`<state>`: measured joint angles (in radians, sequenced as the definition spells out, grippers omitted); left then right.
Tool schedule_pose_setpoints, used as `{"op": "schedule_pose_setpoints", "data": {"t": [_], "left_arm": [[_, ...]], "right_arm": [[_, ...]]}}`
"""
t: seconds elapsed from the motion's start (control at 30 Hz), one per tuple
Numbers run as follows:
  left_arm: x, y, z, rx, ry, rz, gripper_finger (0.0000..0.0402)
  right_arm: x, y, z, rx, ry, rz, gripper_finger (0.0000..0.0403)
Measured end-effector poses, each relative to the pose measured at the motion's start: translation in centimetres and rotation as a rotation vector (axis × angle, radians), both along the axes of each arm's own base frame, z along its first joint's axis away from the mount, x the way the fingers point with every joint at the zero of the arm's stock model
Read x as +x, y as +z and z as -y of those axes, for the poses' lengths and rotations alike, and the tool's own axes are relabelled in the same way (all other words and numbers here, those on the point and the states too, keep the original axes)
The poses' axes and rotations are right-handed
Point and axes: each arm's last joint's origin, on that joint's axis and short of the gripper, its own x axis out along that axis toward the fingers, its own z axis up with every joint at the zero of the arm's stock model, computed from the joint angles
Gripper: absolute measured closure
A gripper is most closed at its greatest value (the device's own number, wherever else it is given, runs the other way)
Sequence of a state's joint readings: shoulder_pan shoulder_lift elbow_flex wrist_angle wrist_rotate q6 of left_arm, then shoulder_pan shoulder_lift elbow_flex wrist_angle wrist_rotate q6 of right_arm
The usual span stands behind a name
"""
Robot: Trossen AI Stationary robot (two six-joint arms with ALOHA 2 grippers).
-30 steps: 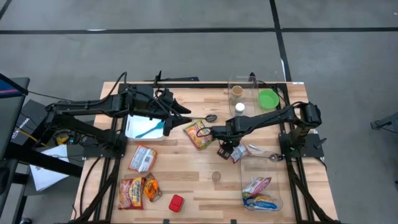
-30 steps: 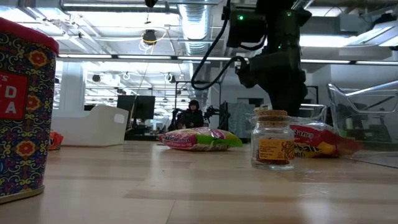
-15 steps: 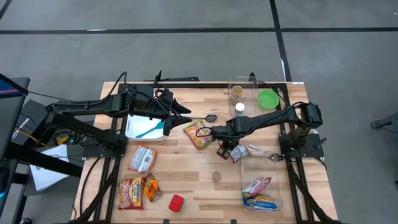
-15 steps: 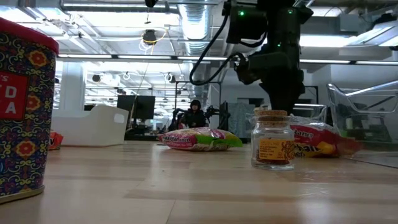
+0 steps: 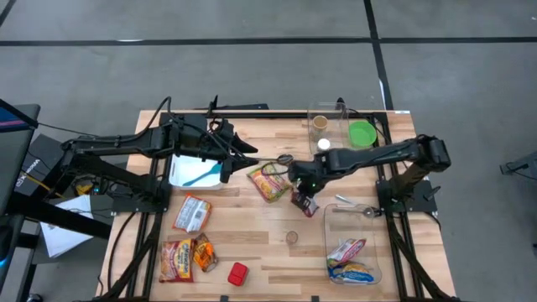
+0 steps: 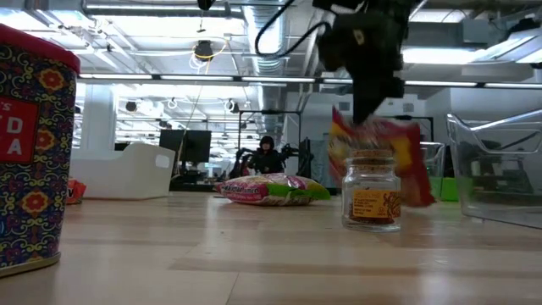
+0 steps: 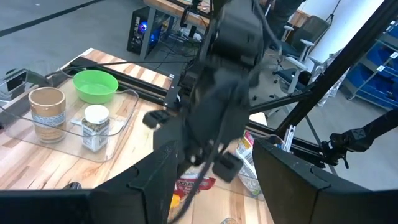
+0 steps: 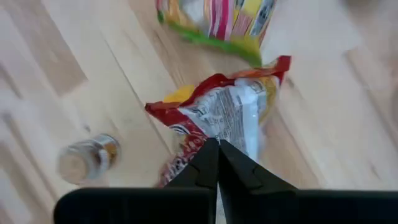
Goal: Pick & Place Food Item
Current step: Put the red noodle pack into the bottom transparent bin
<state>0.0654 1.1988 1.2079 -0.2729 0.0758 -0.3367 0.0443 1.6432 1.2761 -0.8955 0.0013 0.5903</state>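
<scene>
Crinkly red snack packet (image 5: 304,202) — now off the table, pinched in right fingers (image 8: 217,163) — left fingers (image 7: 186,180) parted, empty.

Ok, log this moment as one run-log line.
phase: lift | right gripper: shut on red snack packet, raised off table | left gripper: waiting open near white bin | clear tray: packet not yet placed

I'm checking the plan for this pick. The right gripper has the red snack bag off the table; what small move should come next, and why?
Probably carry it toward the clear bin on the right gripper's side. The right gripper is shut on the red snack bag, which hangs above the table behind the small jar, and that bin already holds packets.
</scene>
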Motion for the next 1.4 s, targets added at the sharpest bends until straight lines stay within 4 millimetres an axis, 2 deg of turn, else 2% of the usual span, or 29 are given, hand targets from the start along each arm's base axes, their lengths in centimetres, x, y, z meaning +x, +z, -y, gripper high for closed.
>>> {"op": "schedule_pose_setpoints", "data": {"t": [0.17, 0.43, 0.67, 0.83, 0.97, 1.13, 1.4], "left_arm": [[0.0, 0.0, 0.0, 0.0, 0.0, 0.0, 0.0198], [0.0, 0.0, 0.0, 0.022, -0.006, 0.0, 0.0198], [0.0, 0.0, 0.0, 0.024, -0.006, -0.002, 0.0198], [0.0, -0.1, 0.0, 0.022, -0.006, -0.006, 0.0198], [0.0, -0.1, 0.0, 0.02, -0.005, -0.007, 0.0198], [0.0, -0.1, 0.0, 0.016, -0.004, -0.007, 0.0198], [0.0, -0.1, 0.0, -0.002, 0.001, -0.007, 0.0198]], "right_arm": [[-1.8, 2.7, 0.0, 0.006, -0.005, 0.061, 0.0402], [-6.1, 6.9, -0.8, 0.018, 0.02, 0.134, 0.0403], [-9.9, 9.6, -2.0, 0.056, 0.036, 0.203, 0.0403], [-12.3, 10.5, -3.6, 0.117, 0.091, 0.19, 0.0403], [-13.3, 10.9, -5.0, 0.158, 0.151, 0.191, 0.0403], [-14.0, 10.6, -6.0, 0.15, 0.202, 0.143, 0.0403], [-13.8, 9.9, -6.5, 0.118, 0.223, 0.078, 0.0403]]}}
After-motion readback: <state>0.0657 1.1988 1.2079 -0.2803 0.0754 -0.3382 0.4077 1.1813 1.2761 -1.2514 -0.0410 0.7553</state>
